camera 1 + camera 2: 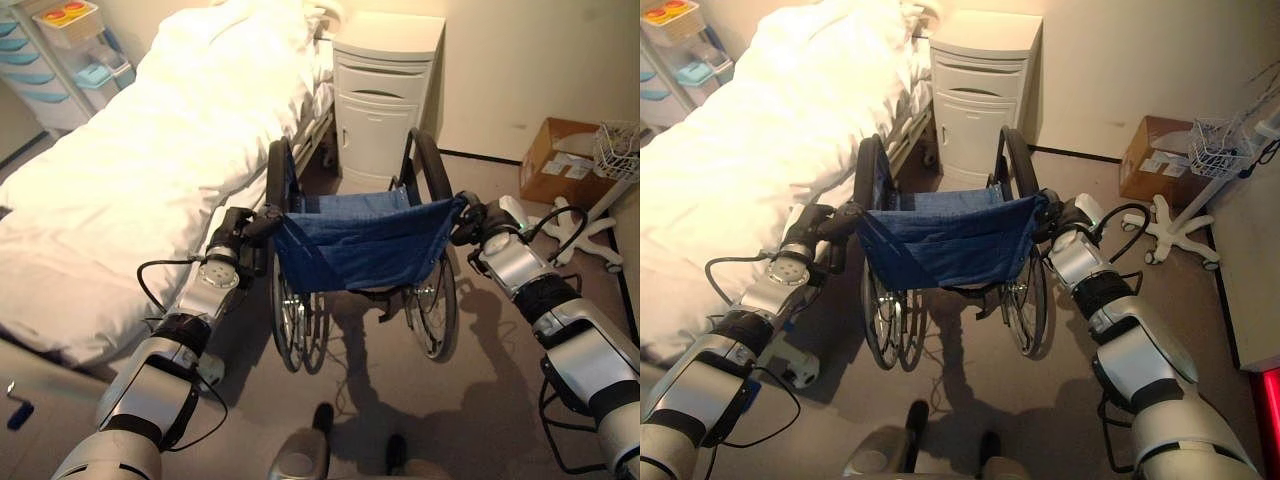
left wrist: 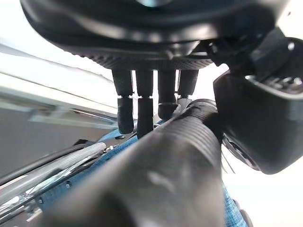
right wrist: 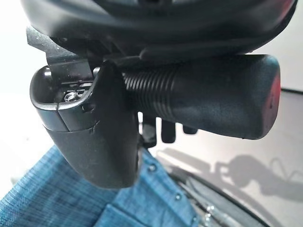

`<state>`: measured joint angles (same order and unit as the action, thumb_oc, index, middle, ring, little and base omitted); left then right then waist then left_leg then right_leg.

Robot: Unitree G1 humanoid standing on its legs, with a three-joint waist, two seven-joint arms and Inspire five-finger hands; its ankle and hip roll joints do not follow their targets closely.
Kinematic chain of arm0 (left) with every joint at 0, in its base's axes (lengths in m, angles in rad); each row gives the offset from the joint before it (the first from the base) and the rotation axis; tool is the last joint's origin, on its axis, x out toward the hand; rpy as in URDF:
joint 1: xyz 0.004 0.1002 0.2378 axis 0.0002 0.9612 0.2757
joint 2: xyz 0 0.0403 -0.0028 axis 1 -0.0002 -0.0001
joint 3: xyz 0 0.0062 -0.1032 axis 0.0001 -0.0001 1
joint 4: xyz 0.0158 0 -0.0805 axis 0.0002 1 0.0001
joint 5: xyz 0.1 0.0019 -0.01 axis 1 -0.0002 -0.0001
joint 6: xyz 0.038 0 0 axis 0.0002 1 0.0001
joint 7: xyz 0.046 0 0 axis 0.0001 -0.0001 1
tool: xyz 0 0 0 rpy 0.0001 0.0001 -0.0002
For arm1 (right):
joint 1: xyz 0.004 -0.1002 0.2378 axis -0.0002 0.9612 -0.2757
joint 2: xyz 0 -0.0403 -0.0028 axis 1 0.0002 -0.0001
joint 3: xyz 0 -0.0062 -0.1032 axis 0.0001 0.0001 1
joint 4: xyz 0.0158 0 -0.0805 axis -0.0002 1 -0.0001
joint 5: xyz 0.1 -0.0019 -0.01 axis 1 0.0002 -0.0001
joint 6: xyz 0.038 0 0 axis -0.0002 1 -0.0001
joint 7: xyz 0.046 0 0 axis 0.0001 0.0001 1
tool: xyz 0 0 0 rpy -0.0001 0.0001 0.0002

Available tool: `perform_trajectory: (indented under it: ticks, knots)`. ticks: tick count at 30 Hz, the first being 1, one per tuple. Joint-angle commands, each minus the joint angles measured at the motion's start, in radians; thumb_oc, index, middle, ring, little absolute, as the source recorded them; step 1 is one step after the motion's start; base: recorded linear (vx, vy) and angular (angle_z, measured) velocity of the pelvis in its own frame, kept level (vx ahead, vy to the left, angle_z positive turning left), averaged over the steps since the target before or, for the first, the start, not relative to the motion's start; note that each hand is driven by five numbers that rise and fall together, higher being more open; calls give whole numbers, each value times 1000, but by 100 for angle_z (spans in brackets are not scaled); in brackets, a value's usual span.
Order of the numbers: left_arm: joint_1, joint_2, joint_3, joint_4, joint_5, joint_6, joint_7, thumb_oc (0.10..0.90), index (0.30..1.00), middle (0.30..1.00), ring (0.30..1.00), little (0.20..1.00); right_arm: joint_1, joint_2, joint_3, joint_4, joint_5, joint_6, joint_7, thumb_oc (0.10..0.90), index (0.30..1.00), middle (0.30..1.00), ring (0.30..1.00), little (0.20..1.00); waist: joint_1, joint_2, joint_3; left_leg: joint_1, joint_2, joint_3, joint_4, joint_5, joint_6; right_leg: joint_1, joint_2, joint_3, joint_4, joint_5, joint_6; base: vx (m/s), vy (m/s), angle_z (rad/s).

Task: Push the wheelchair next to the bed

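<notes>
Two hands are on the wheelchair (image 1: pixel 360 245), one at each push handle, and it stands on the grey floor (image 1: pixel 470 400) with its blue fabric back toward the robot. In the left eye view the left hand (image 1: pixel 238 238) is at the left handle, the right hand (image 1: pixel 478 228) at the right one; the bed (image 1: pixel 130 170) lies along the robot's left, its white cover just beside the chair's left wheel, and a white bedside cabinet (image 1: pixel 385 95) stands straight ahead of the chair against the wall. The right eye view shows the same layout, with a cardboard box (image 1: pixel 1160 160) and a wheeled stand (image 1: pixel 1185 225) well off to the right. The left wrist view shows the fingers (image 2: pixel 144 111) hooked over the ribbed left handle grip (image 2: pixel 161 170), so that hand is clasping it. The right wrist view shows the thumb (image 3: pixel 92 127) wrapped across the ribbed right handle grip (image 3: pixel 213 106), so that hand grasps its handle too. Judging from this, the chair's long axis runs roughly parallel to the bed, pointing at the cabinet, and the bed is on the left hand's side; any closing-in would mean steering leftward, with little room left ahead.
</notes>
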<state>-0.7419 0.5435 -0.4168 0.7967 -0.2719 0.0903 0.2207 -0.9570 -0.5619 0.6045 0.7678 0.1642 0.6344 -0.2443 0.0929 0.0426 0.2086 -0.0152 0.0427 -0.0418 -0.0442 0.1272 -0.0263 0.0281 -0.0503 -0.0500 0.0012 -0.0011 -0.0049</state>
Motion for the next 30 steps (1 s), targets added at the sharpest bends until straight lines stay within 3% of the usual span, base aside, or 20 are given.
perform_trajectory:
  ticks: [1, 8, 14, 21, 22, 23, 24, 25, 30]
  knots:
    - [-113, 37, -38, 81, 25, 22, 22, 400, 300, 300, 300, 300, -24, 188, 27, -69, 159, -151, 159, 400, 300, 300, 300, 300, 9, -64, 52, -78, -85, -24, -8, 14, -1, 31, -69, -8, -20, 86, 101, 3, 196, -29]
    - [-155, 23, -45, 110, 31, 11, 46, 400, 300, 300, 300, 300, -60, 222, 30, -54, 123, -194, 160, 400, 300, 300, 300, 300, 14, -71, 71, -88, -77, -7, -27, 12, 16, -33, -98, -8, -20, 130, 141, 43, 99, -26]
    - [-179, 29, -62, 93, 64, 26, 52, 400, 300, 300, 300, 300, -89, 237, 20, -31, 154, -228, 123, 400, 300, 300, 300, 300, 39, -88, 79, -104, -69, 17, -31, 7, 23, -43, -124, -34, -24, 168, 156, 0, -32, 7]
    - [-161, 51, -61, 94, 47, 24, 41, 400, 300, 300, 300, 300, -78, 243, 12, -16, 143, -260, 109, 400, 300, 300, 300, 300, 41, -79, 63, -85, -69, 20, -32, -5, 33, -45, -132, -36, -7, 173, 159, 17, 1, 2]
    - [-148, 48, -55, 92, 50, 20, 40, 400, 300, 300, 300, 300, -74, 246, 5, -9, 134, -272, 98, 800, 900, 900, 900, 900, 42, -77, 58, -80, -70, 17, -32, -8, 34, -43, -132, -35, -5, 170, 158, 40, -2, 1]
    - [-143, 46, -54, 93, 46, 21, 38, 400, 300, 300, 300, 300, -75, 247, 1, -7, 131, -281, 95, 800, 900, 900, 900, 900, 43, -76, 54, -77, -70, 16, -32, -9, 35, -42, -132, -35, -4, 169, 158, 0, 0, 0]
    - [-137, 46, -52, 89, 44, 27, 31, 651, 676, 676, 676, 676, -75, 245, -1, -11, 129, -287, 94, 800, 900, 900, 900, 900, 44, -74, 52, -75, -70, 15, -33, -11, 36, -41, -133, -36, -3, 168, 158, 0, 0, 0]
    - [-131, 44, -51, 83, 43, 35, 19, 800, 900, 900, 900, 900, -74, 242, -1, -17, 127, -290, 89, 800, 900, 900, 900, 900, 44, -73, 49, -71, -70, 14, -33, -13, 37, -40, -132, -35, -1, 164, 158, 0, 0, 0]
    - [-105, 43, -49, 61, 44, 55, -22, 800, 900, 900, 900, 900, -70, 224, -12, -22, 134, -284, 87, 800, 900, 900, 900, 900, 44, -69, 34, -53, -72, 4, -37, -21, 41, -35, -130, -35, 7, 157, 159, 15, -5, 0]
